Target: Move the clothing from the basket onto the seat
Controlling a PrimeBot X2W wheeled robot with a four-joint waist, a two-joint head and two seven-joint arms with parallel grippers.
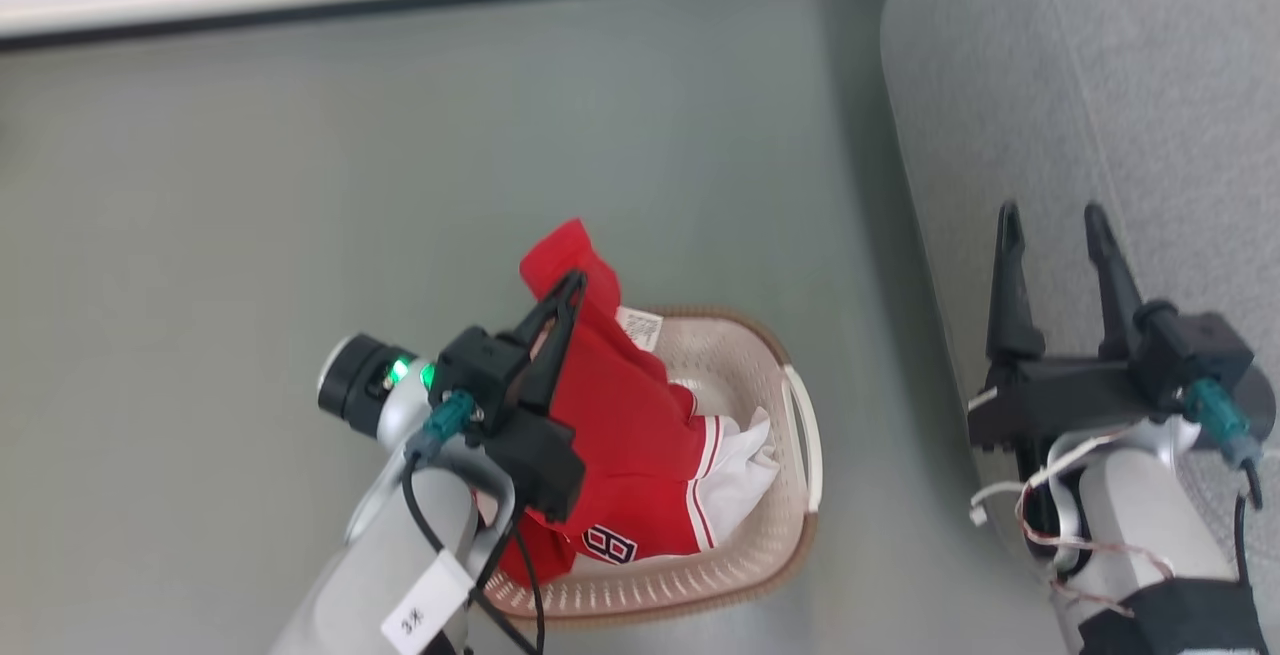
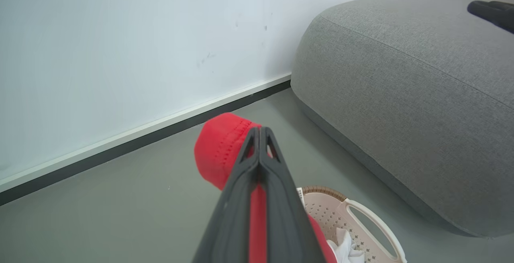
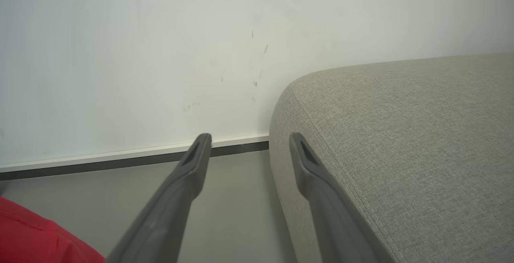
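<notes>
Red fabric, head view: the clothing (image 1: 620, 415) looks soft, light and limp. It drapes from the left gripper (image 1: 572, 285), with its lower part inside the basket (image 1: 770, 560) on the floor.
Left gripper, head view: fingers together, clamped on a bunched fold of the clothing.
Right gripper, head view: the right gripper (image 1: 1050, 220) has its fingers apart, holds nothing and sits at the edge of the seat (image 1: 1100, 85).
Grip point, left wrist view: the pinch sits on a stitched hem (image 2: 219, 146); judged secure, since doubled cloth resists slipping.
Handling, left wrist view: trailing cloth may snag the basket rim, so lift it clear first.
Seat, right wrist view: grey upholstery lies just beside the spread fingers.

One basket (image 1: 760, 545); one seat (image 1: 1100, 85); clothing (image 1: 620, 425) in one red-and-white heap, overlapping; separate pieces cannot be counted.
</notes>
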